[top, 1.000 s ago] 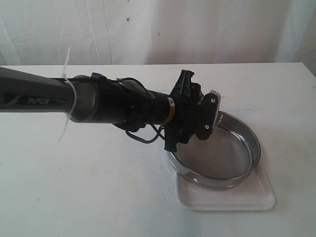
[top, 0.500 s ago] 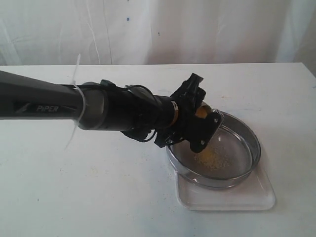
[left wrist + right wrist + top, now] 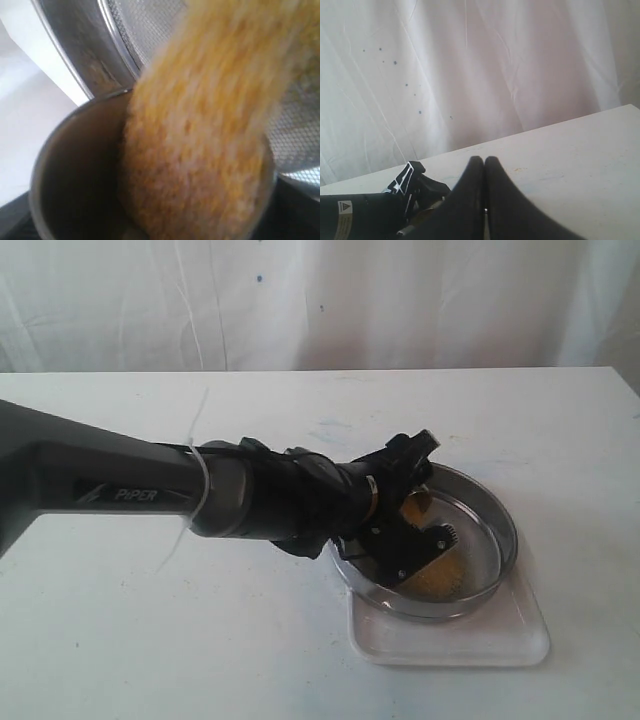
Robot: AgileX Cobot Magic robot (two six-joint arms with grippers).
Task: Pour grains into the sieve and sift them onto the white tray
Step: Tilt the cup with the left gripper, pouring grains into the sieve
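My left gripper (image 3: 418, 525) grips a small steel cup (image 3: 65, 175) and holds it tipped steeply over the sieve (image 3: 497, 512). The left wrist view shows a blurred stream of yellow and whitish grains (image 3: 210, 150) sliding out of the cup toward the sieve's mesh (image 3: 145, 20). A yellow heap of grains (image 3: 452, 576) lies on the mesh under the gripper. The sieve rests on the white tray (image 3: 520, 638). My right gripper (image 3: 484, 162) is shut and empty, raised above the table; the exterior view does not show it.
The left arm's dark forearm (image 3: 150, 495) stretches across the white table (image 3: 200, 640) from the left. A white curtain (image 3: 400, 300) hangs behind the table. The right wrist view catches the left arm's wrist (image 3: 365, 215) low at one side.
The left arm has dropped lower into the sieve and rolled the cup further over. Grains that were just starting to fall now stream out, and the heap on the mesh has grown.
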